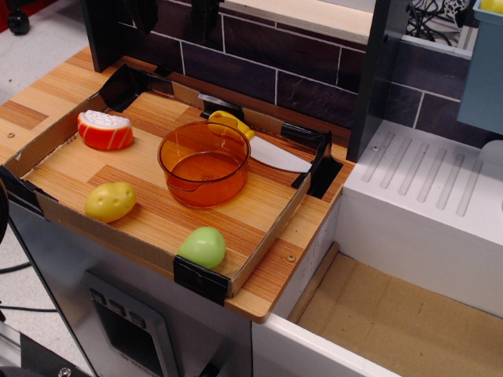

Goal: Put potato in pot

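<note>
The potato (110, 201) lies on its side near the front left of the wooden board (165, 216), free of everything around it, with bare wood on all sides; that open room should let a claw come down over it from above without nudging a neighbour. Just to its right and a little further back stands the pot (203, 162), upright and empty, its wide mouth open to the top, so the carry looks short and the drop forgiving. A low cardboard rim (259, 239) runs round the board, probably to stop round toys from rolling off the counter. The green fruit (203, 247) rests against that rim at the front, apart from the potato and out of the likely path. The red-and-white slice (105, 130) sits at the back left, well clear too. Behind the pot a toy knife (263, 148) lies flat, its yellow handle touching or nearly touching the pot's far rim. The claw shows at the top edge of this view, open and empty, held still well above the board. The task has not begun: the potato is still outside the pot.
</note>
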`<state>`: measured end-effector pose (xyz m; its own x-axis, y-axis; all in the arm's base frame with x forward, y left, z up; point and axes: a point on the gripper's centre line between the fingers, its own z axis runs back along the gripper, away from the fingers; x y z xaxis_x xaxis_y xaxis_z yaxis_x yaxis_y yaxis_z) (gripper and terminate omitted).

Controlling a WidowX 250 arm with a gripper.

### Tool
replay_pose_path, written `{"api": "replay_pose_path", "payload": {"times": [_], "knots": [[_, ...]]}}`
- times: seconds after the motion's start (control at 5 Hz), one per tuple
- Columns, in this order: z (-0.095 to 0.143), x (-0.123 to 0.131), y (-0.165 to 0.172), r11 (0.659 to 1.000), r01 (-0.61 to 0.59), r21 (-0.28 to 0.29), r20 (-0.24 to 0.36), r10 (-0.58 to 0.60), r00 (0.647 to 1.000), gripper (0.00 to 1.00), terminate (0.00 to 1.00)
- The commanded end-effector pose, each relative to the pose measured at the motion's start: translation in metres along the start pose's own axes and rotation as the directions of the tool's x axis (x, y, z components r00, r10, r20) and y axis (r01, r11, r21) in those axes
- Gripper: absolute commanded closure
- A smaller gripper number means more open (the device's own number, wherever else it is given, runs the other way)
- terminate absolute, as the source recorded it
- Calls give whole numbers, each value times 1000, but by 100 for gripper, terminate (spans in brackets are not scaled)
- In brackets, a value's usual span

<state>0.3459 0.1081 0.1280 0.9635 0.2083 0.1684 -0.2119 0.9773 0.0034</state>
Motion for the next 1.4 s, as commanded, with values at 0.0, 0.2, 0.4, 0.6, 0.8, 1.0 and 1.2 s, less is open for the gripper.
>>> {"api": "replay_pose_path", "payload": {"times": [0.0,0.2,0.4,0.6,0.8,1.0,1.2], "knots": [[0,0,0,1000,0,0,0,0,1000,0,0],[4,-20,8,969,241,-59,1,-241,970,0,0],[9,-38,26,886,444,-130,25,-445,895,0,0],[11,-55,48,816,546,-191,42,-549,835,0,0],[7,-67,67,802,564,-195,22,-572,820,0,0],[-1,-74,71,793,575,-203,-7,-588,808,0,0],[-13,-83,71,772,597,-218,-54,-621,782,0,0]]}}
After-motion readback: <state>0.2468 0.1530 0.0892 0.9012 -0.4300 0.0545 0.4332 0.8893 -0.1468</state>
